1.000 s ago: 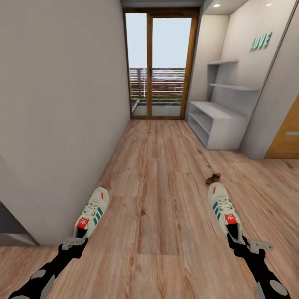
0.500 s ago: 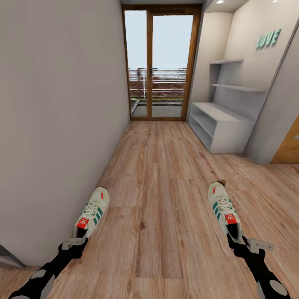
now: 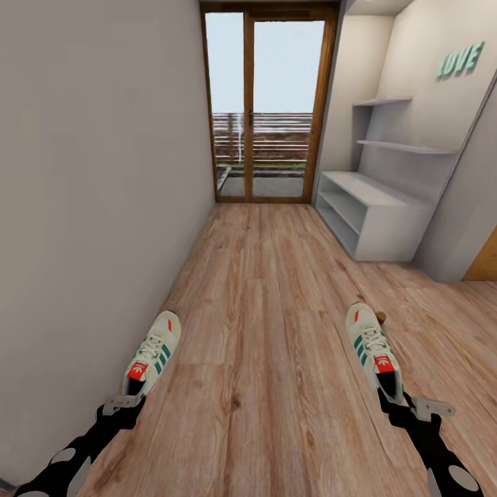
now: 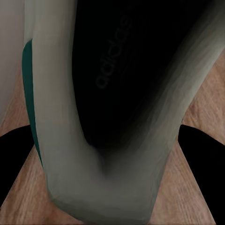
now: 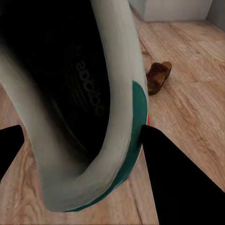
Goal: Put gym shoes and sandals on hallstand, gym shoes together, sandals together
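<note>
Corridor floor (image 3: 269, 331), sandal (image 3: 380, 317) half-hidden behind sneaker (image 3: 373, 348)

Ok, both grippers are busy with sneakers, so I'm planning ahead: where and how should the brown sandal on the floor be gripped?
Probably across its thick sole, coming from above. In the right wrist view the sandal lies flat on the corridor floor, sole down, strap side up, beyond the gym shoe. The side walls of the sole look like the firmest parallel faces. The strap looks thinner, and its detail is too small to judge.

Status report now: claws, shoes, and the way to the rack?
Left claw shut on left shoe. Right claw shut on right shoe. Rack ahead right. One sandal on floor beside path.
</note>
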Motion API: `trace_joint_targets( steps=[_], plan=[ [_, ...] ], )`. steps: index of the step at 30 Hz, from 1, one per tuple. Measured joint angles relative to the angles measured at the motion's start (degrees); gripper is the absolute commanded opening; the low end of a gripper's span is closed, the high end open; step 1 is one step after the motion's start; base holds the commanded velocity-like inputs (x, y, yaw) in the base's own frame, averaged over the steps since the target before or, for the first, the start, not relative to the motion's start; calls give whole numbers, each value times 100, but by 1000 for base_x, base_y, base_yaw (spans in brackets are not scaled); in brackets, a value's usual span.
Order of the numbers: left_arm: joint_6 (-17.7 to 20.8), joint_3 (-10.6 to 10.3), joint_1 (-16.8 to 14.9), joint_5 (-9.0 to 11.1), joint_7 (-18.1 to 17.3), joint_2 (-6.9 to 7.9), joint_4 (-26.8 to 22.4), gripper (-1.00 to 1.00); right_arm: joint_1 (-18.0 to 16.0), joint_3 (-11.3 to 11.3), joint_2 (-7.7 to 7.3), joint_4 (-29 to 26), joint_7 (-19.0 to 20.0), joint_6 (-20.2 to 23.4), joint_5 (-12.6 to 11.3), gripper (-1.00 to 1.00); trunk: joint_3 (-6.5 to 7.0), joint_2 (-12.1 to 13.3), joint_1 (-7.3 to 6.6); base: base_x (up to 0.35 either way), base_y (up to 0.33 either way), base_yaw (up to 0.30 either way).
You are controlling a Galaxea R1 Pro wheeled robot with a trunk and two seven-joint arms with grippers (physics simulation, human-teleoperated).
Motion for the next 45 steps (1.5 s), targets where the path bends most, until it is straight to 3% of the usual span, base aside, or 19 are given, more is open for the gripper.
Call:
trace_joint_targets(
  steps=[45],
  plan=[
    [0,7,0,-1,0,11,-5,-100,0,9,0,-11,0,0,-9,-100,0,0,0,341,0,0]
  ],
)
